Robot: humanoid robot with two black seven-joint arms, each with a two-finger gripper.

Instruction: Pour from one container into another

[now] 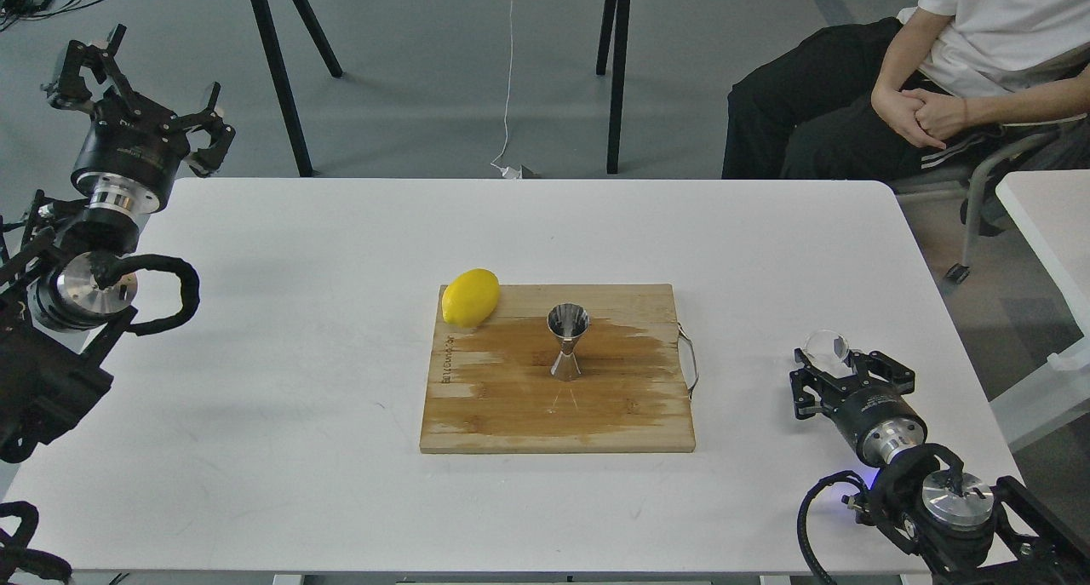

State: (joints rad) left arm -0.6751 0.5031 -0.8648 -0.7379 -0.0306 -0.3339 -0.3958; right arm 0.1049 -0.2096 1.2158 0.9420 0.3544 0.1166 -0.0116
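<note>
The glass cup (828,346), small, round and colourless, stood on the white tabletop (281,381) near its right edge, between the fingers of the right hand (839,370), whose black jaws sat spread on either side of it; whether they actually pressed the glass could not be told. The steel jigger (567,341), a shiny hourglass of two cones joined at a narrow waist, stood upright near the middle of a wooden cutting board (511,415), well apart from the cup and to its left. The board was pale bamboo with a darker, wet-looking stain spread across its centre, and a thin metal handle on its right edge. A smooth yellow lemon (470,297) lay on the board's far left corner, overhanging it slightly. The left hand (145,78) hung raised beyond the tabletop's far left corner, its dark fingers splayed apart and holding nothing. The tabletop was matte white with rounded corners. Behind it ran a grey floor, black table legs (281,83), and a white cable (509,74). A seated person (937,65) in a white shirt and dark trousers waited at far right, hands clasped.
</note>
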